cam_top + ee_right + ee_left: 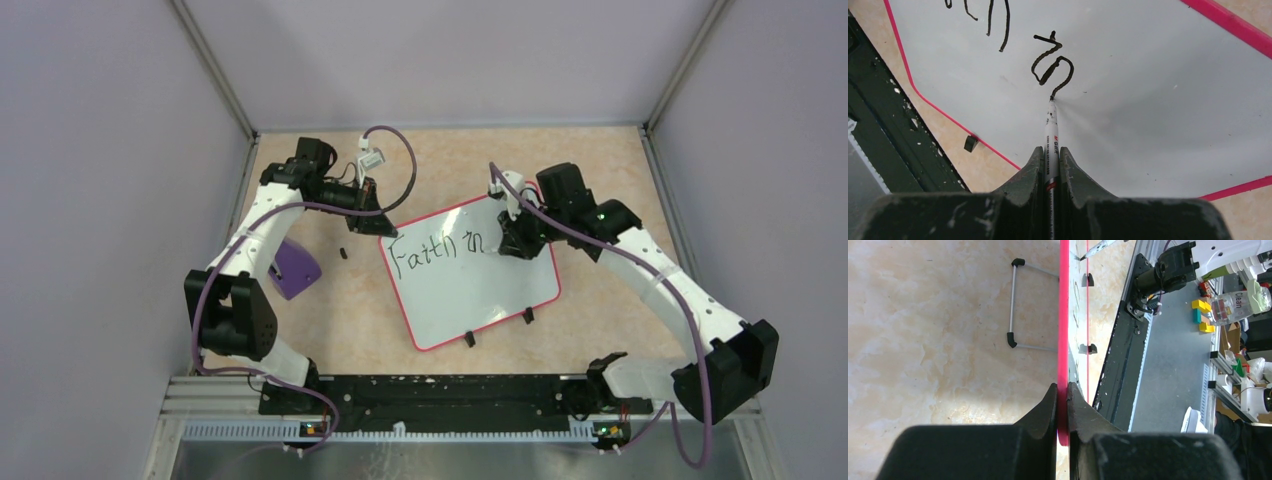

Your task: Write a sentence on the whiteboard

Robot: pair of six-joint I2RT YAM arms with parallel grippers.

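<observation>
The whiteboard [470, 290] is seen on the table [600, 170], near the middle and turned at a slant. Its small black feet [469, 339] are found on the edge nearest the arms.

The far left corner of the board is pinched by the left gripper [1063, 390]. Its two fingers are pressed onto the red rim [1064, 315], one on each side (in the left wrist view the board is seen edge-on, like a thin red line).

A marker [1052, 135] is held by the right gripper [1050, 152], with the fingers squeezed tight around its white body. The marker is pointed away from the gripper, and its tip is set on the white face of the board, right at the end of the last black stroke.

The sentence [435, 250] is written in black along the far side of the board. Only "Faith in" can be read there.

A purple block [293, 268] is seen on the table at the left, well apart from the board and partly hidden by the left arm.
</observation>
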